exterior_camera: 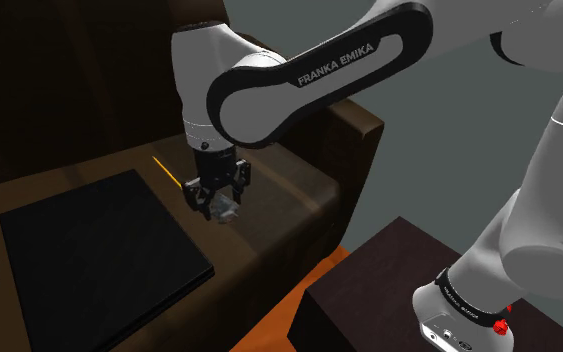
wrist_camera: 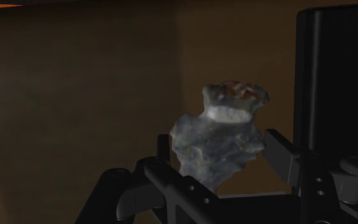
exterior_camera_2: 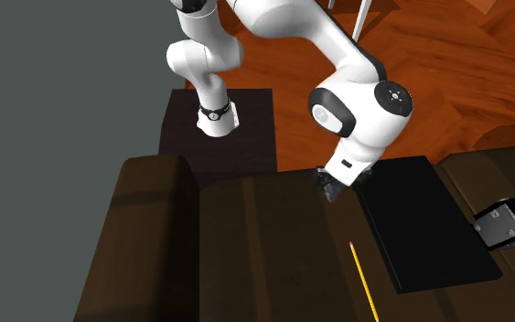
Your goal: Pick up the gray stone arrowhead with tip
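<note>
The arrowhead (wrist_camera: 217, 137) is a rough grey-blue stone with a paler notched base that has a reddish tint. It sits between my gripper's (wrist_camera: 219, 160) black fingers, which are shut on its sides. In the shoulder view the gripper (exterior_camera: 219, 207) points down over the brown sofa seat (exterior_camera: 289, 205), with the pale stone (exterior_camera: 228, 211) at its fingertips. Whether the stone still touches the seat I cannot tell. In the second exterior view the gripper (exterior_camera_2: 330, 187) hangs at the seat's edge nearest the stand.
A flat black slab (exterior_camera: 99, 250) (exterior_camera_2: 424, 224) lies on the seat beside the gripper. A yellow pencil (exterior_camera: 167, 172) (exterior_camera_2: 365, 279) lies further along the cushion. A grey device (exterior_camera_2: 511, 220) rests past the slab. The sofa's armrest (exterior_camera: 354, 120) and the dark stand (exterior_camera: 389, 285) lie towards the arm's base.
</note>
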### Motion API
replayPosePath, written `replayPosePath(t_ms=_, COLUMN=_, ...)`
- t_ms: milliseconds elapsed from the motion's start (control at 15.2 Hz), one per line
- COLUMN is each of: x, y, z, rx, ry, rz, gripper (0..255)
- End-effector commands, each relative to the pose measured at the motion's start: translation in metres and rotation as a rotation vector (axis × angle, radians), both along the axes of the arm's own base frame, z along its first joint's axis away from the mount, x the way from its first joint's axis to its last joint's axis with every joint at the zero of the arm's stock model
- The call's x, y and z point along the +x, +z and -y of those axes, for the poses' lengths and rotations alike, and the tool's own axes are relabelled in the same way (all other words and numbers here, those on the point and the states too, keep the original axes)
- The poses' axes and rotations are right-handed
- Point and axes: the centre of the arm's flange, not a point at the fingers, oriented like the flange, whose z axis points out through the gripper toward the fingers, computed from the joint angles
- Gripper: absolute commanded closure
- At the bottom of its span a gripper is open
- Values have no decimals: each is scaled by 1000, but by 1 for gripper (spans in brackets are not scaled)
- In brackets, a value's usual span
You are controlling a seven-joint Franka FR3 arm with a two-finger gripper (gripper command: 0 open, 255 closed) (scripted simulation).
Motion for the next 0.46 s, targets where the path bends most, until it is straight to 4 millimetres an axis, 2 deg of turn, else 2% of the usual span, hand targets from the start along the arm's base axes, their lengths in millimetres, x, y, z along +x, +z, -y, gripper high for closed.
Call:
replayPosePath(t_ms=0, x=1, y=11, z=0, rx=0, ry=0, rz=0, gripper=255)
replayPosePath(t_ms=264, x=1, y=32, z=0, rx=0, ry=0, rz=0, gripper=255)
replayPosePath(t_ms=396, x=1, y=33, z=0, rx=0, ry=0, rz=0, gripper=255)
